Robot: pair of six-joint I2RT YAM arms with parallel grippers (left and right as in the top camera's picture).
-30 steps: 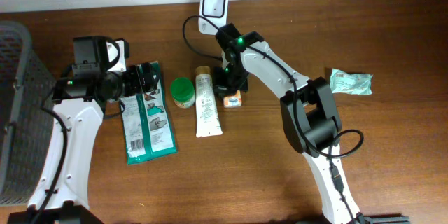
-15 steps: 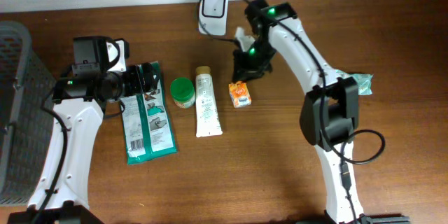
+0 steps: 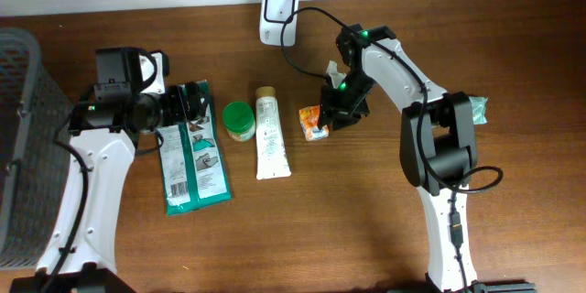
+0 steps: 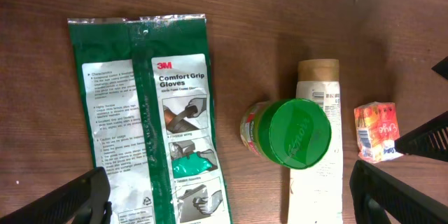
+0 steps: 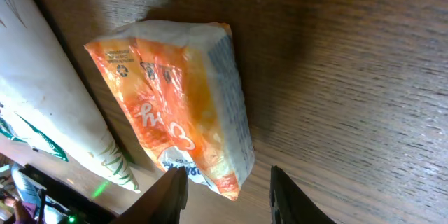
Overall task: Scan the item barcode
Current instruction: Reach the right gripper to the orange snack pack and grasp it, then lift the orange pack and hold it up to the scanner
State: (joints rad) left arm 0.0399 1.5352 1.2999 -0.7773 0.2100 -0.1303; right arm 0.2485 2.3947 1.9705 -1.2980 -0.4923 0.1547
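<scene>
Right gripper [image 3: 335,110] was down at the table [image 3: 302,229], right of the orange snack packet [image 3: 313,122]. Jaws stood partly apart. In the right wrist view the two dark fingertips [image 5: 175,192] flanked the packet's lower end, with a clear gap on the right finger's side. Packet lay flat on the wood, not pinched or lifted; whether the left finger touched its edge could not be told.

Left gripper [image 4: 231,199] was spread wide with nothing in it. It hung over the upper end of the green 3M glove pack [image 3: 192,151], both fingers showing only at the bottom corners of the left wrist view.

Orange packet sat mid-table, just right of the white tube [image 3: 271,135], close but apart. It was printed side up and slightly tilted; no barcode could be made out.

White scanner [image 3: 277,5] stood at the far edge of the table, well apart from the packet.

Green-lidded jar [image 3: 239,120] stood upright, touching or just beside the tube's left side. Tube lay lengthwise, tan cap toward the far edge. Glove pack lay flat left of the jar.

Teal packet [image 3: 462,108] lay far right, partly behind the right arm. Grey mesh basket [image 3: 18,146] was at the left edge.
</scene>
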